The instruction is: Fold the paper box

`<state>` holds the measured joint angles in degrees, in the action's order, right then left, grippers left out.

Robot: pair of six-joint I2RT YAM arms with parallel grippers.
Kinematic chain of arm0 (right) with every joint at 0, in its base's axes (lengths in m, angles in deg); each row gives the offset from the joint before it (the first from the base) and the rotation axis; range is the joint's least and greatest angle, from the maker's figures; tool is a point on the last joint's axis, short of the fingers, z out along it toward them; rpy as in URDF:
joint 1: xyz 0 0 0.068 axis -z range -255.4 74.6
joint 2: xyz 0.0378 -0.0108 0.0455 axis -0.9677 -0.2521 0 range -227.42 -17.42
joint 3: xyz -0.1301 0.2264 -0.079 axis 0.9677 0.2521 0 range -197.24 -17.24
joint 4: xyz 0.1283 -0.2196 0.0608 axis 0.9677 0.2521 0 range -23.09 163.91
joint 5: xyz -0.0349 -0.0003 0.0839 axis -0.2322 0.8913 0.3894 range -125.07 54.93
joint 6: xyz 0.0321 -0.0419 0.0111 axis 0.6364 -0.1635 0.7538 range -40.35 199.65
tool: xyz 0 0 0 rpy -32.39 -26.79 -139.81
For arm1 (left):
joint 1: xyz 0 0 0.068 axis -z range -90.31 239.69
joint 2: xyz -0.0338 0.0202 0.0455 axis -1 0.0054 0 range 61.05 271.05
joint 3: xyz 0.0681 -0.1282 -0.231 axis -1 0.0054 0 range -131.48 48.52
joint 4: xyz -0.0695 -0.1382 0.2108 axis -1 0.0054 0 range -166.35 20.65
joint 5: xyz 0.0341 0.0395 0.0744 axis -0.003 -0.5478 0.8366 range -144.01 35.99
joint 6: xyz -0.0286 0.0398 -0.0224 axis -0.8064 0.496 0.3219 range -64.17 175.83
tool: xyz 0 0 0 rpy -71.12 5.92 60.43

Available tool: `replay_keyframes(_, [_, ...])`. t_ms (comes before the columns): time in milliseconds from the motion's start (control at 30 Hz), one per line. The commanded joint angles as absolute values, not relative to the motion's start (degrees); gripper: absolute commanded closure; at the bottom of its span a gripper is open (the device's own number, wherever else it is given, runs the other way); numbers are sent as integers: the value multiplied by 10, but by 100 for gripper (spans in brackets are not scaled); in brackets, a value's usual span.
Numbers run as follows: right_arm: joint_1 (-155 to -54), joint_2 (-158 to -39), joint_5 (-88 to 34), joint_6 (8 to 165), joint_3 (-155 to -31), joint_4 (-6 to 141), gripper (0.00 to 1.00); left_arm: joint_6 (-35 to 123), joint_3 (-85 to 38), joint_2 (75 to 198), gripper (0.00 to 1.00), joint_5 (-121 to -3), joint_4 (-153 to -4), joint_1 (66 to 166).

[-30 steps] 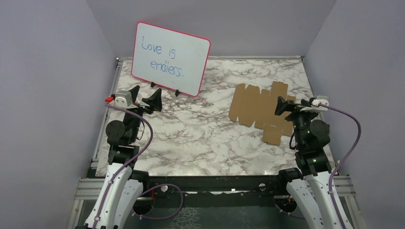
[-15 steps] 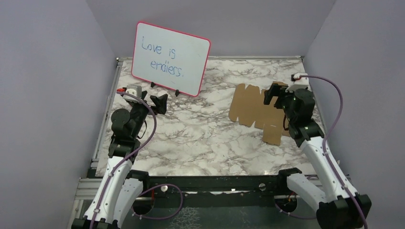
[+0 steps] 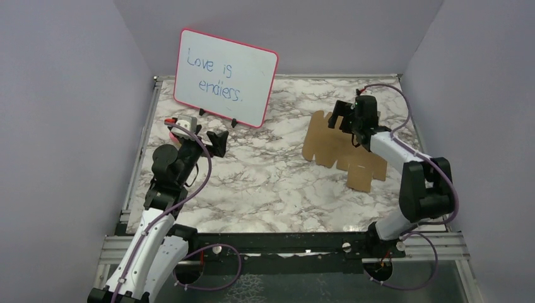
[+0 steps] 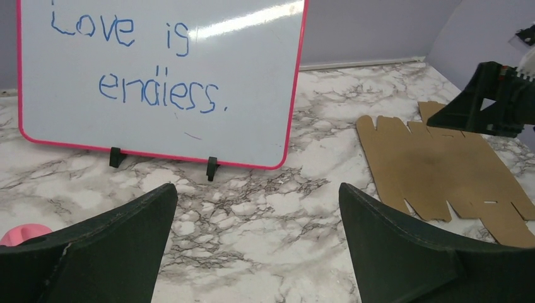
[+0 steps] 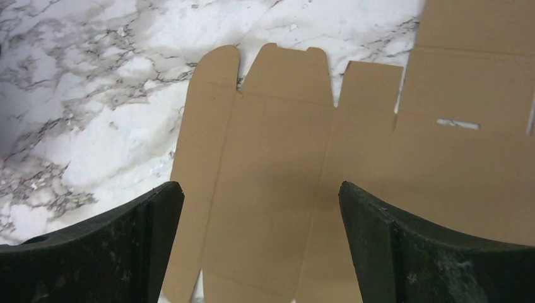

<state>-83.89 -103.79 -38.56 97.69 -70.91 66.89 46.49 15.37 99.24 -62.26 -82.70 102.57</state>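
Observation:
The paper box (image 3: 340,151) is a flat brown die-cut sheet lying on the right half of the marble table, flaps and tabs spread out. My right gripper (image 3: 345,118) hangs open just above the sheet's far part, pointing down at it. In the right wrist view the sheet (image 5: 284,158) fills the space between the wide-apart fingers (image 5: 258,186), which hold nothing. My left gripper (image 3: 213,141) is open over bare marble at the left, well away from the sheet. From the left wrist (image 4: 258,189) the sheet (image 4: 441,170) lies far right, under the right gripper (image 4: 486,107).
A pink-framed whiteboard (image 3: 224,77) with blue writing stands on two black feet at the back left, just beyond the left gripper (image 4: 158,76). Purple walls enclose the table on three sides. A metal rail (image 3: 142,158) runs along the left edge.
The right arm has stretched out from near its base to the far part of the cardboard sheet and tipped its gripper downward. The left gripper has shifted slightly right and lower. Both stayed open.

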Motion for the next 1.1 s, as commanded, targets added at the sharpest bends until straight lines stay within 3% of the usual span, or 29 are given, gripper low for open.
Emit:
replay_keyframes(0, [-835,-1119,-359,978,-768,640,0,481,134,974,1,-595,-818,1034])
replay_keyframes(200, [-840,-1225,-313,956,-850,668,1,478,131,978,1,-578,-813,1033])
replay_keyframes(500, [-887,-1309,-375,931,-919,711,1,472,131,991,1,-573,-811,1028])
replay_keyframes(733, [-925,-1340,-390,916,-939,735,1,473,130,995,1,-572,-810,1024])
replay_keyframes(1067, [-1001,-1302,-354,891,-873,749,1,474,131,1003,1,-567,-812,1023])
